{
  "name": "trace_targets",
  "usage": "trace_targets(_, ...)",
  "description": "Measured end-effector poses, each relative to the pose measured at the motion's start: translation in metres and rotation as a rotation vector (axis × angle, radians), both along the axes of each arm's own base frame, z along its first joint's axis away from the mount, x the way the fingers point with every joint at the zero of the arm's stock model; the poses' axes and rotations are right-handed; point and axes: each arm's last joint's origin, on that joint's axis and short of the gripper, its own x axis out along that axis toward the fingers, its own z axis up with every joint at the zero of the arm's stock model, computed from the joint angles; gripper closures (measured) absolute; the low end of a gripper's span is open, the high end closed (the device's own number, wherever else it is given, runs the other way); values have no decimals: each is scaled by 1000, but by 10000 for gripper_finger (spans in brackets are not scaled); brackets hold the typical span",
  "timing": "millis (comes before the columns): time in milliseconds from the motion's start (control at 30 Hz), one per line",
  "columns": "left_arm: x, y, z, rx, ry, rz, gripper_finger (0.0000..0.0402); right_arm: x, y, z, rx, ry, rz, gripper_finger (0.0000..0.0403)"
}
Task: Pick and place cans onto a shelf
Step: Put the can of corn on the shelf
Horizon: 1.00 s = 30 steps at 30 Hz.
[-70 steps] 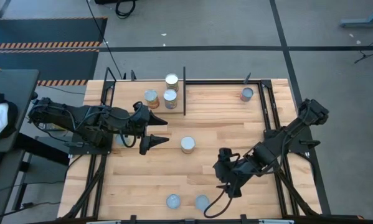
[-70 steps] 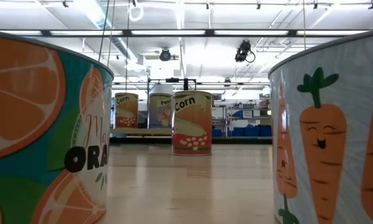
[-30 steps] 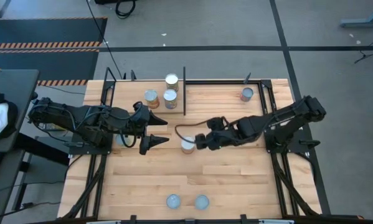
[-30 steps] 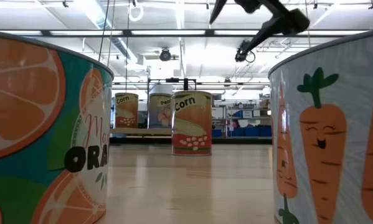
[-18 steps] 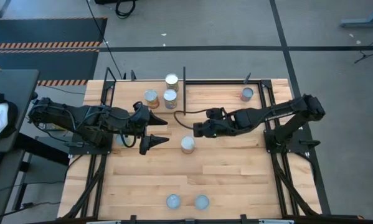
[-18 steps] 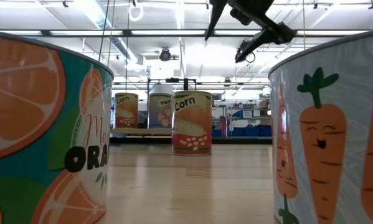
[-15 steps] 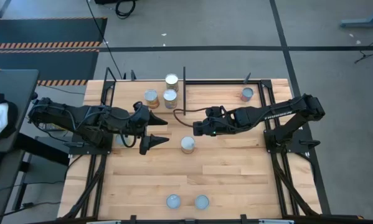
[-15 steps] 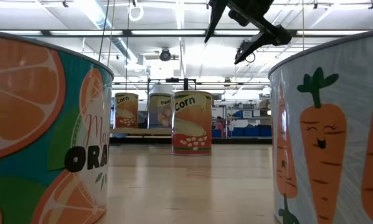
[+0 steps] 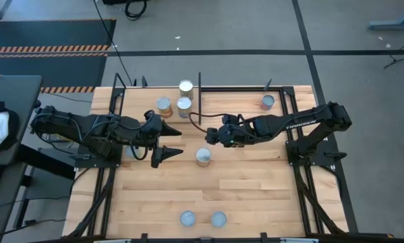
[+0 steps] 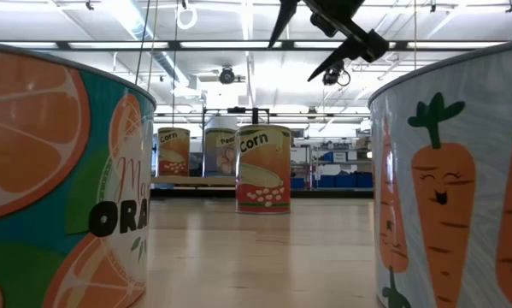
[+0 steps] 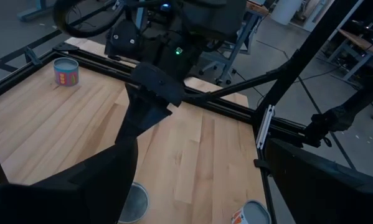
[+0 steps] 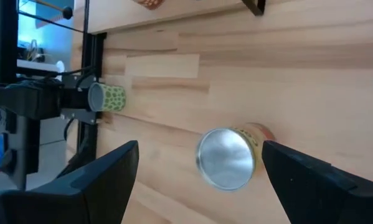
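Observation:
The corn can (image 9: 203, 157) stands upright mid-table on its base; it also shows in the low view (image 10: 263, 168) and the right wrist view (image 12: 226, 158). My right gripper (image 9: 210, 135) hangs open in the air above it, slightly to its far side, touching nothing; the low view shows it high up (image 10: 311, 43). My left gripper (image 9: 178, 141) waits open at the table's left. Three cans (image 9: 184, 104) stand upright on the shelf (image 9: 137, 101) at the far left.
One can (image 9: 267, 102) stands at the far right, two more (image 9: 187, 218) (image 9: 218, 218) at the near edge, and a green one (image 12: 108, 98) by the left arm. A black upright post (image 9: 199, 98) stands just beyond my right gripper.
My right gripper has gone from beside the corn can toward the table's far edge, staying open. The can has kept its place.

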Motion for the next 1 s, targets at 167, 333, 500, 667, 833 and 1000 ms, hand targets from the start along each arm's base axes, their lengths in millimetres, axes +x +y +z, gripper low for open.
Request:
trace_targets(167, 0, 0, 0, 0, 0, 0, 45, 0, 1, 0, 101, -24, -51, 55)
trace_targets(333, 0, 0, 0, 0, 0, 0, 45, 1, 1, 0, 133, -41, -86, 55)
trace_targets(500, 0, 0, 0, 0, 0, 0, 45, 1, -1, 0, 133, -42, -91, 55)
trace_targets(667, 0, 0, 0, 0, 0, 0, 45, 1, -1, 0, 131, -41, -90, 55)
trace_targets(833, 0, 0, 0, 0, 0, 0, 45, 1, -1, 0, 122, -38, -78, 55)
trace_targets(1000, 0, 0, 0, 0, 0, 0, 45, 2, -1, 1, 115, -42, -69, 55)
